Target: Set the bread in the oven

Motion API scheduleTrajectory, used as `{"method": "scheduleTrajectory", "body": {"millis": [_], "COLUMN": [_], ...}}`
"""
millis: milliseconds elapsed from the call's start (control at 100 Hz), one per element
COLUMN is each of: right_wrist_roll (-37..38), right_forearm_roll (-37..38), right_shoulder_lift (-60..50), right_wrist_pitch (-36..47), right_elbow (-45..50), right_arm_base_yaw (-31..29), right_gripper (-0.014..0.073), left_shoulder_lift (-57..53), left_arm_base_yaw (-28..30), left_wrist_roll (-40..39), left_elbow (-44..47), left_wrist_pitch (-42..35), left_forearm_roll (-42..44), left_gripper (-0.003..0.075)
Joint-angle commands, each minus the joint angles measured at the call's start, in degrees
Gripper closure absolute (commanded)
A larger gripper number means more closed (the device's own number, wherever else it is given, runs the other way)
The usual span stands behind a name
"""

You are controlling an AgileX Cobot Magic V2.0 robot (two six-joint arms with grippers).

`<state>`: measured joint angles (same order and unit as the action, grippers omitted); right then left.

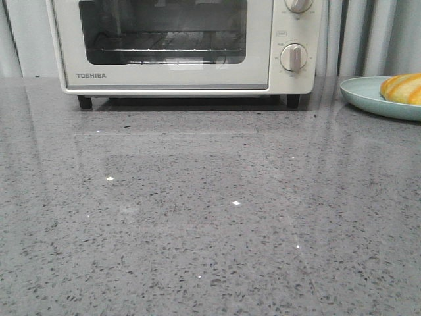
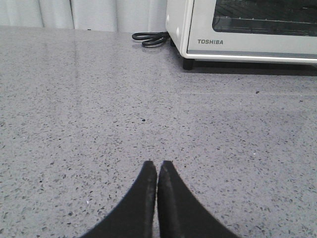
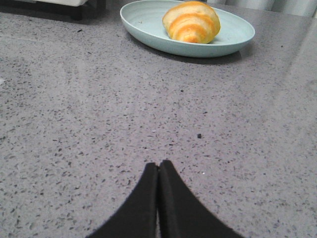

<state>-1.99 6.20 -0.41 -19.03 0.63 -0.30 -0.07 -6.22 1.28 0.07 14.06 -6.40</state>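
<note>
The cream-white TOSHIBA countertop toaster oven [image 1: 184,46] stands at the far edge of the speckled grey stone counter [image 1: 197,217], its glass-windowed drop door shut and the wire rack visible behind the pane. The bread, a glossy golden-orange croissant-shaped roll with paler stripes [image 3: 191,22], lies in a pale blue-green oval plate [image 3: 143,20] on the counter to the right of the oven and apart from it; the front view catches only its edge.

Neither arm has begun work. The left gripper [image 2: 157,171] has its two black fingers pressed together, tips touching, and points across bare counter toward the oven's left front corner. The right gripper [image 3: 158,171] is likewise pressed closed and empty, aimed at the plate, with the roll well ahead of it.

This split looks sensible: the left arm sits nearer the door, the right nearer the roll. The door probably has to drop before the bread can go in, though its handle is not visible here. A coiled black cable [image 2: 151,38] lies beside the oven's left side.
</note>
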Motion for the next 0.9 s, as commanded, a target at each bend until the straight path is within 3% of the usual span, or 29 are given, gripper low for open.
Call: {"method": "scheduleTrajectory", "body": {"millis": [0,680,890], "right_wrist_roll": [-0.4,-0.4,-0.4], "right_forearm_roll": [-0.2,0.0,0.0], "right_shoulder_lift": [-1.2,-1.2,-1.2], "right_wrist_pitch": [2.4,2.5,9.8], "right_elbow": [1.4,1.4,1.4], "right_arm_base_yaw": [0.1,0.1,0.1], "right_gripper": [0.0650,0.0650,0.0650], "left_shoulder_lift": [-1.6,-1.6,-1.6], "left_arm_base_yaw": [0.3,0.3,0.3], "left_wrist_roll": [-0.5,-0.5,-0.4], "left_elbow": [1.2,1.2,1.2], "left_wrist_pitch": [-4.3,-4.3,-4.3], "left_forearm_roll": [-0.6,-0.6,-1.2], "left_gripper": [0.0741,0.0741,0.0741]}}
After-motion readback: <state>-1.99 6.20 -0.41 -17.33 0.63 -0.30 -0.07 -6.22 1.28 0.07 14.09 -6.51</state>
